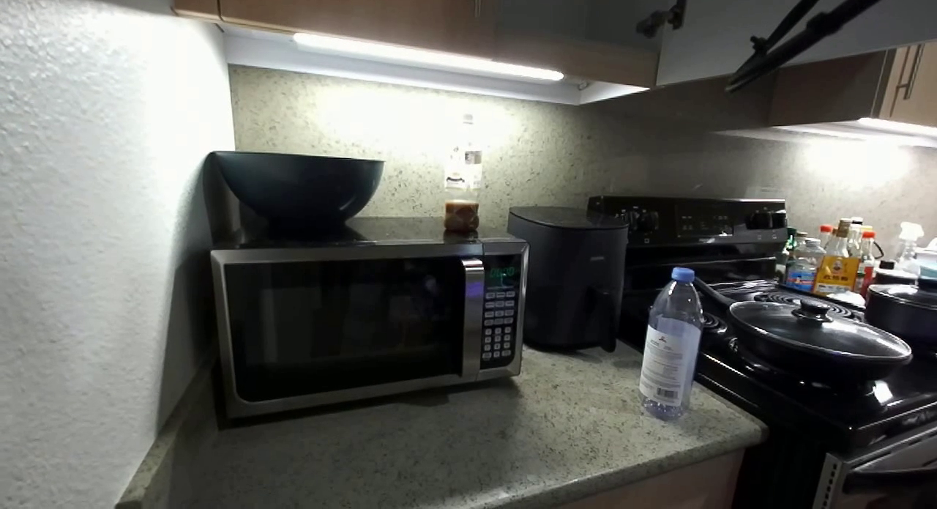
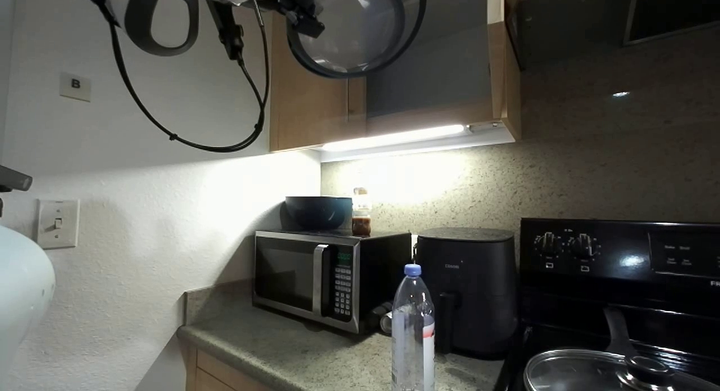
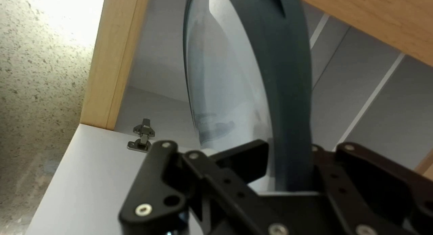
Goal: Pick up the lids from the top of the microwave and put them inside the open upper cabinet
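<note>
One lid (image 2: 351,31) sits in the gripper (image 3: 287,160), jaws closed on its rim; its long axis runs out ahead of them toward the open cabinet (image 3: 110,66). Whether its far edge is inside is unclear; the likely move is straight on.

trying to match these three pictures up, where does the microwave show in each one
In an exterior view: the microwave sits left of and below centre, door towards the camera, a dark bowl on top.
In an exterior view: the microwave is just left of centre in the lower half.
Wrist view: not in it.
Shared landmark: the upper cabinet, at the top of both exterior views; its wooden edge runs left of centre in the wrist view.
</note>
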Available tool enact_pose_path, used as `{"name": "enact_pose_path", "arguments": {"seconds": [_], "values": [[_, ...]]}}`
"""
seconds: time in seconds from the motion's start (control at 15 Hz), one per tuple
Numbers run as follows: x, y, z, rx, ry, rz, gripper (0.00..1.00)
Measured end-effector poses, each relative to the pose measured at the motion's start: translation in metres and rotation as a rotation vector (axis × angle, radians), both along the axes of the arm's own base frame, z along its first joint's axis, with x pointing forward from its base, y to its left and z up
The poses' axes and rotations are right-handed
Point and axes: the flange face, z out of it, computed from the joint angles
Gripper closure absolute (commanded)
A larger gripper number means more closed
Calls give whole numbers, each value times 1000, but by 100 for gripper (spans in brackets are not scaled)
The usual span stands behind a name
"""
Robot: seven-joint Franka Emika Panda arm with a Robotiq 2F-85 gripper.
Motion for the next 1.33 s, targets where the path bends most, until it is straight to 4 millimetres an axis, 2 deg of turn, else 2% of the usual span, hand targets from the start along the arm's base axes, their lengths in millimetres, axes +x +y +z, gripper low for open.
{"name": "enact_pose_path", "arguments": {"seconds": [0.13, 0.27, 0.6, 0.8, 1.33], "values": [[-2, -2, 7, 30, -8, 36, 100], [-5, -14, 20, 82, -29, 73, 100], [3, -71, 50, 212, -66, 82, 98], [19, -102, 53, 248, -55, 40, 98], [31, -99, 55, 255, -38, 70, 100]]}}
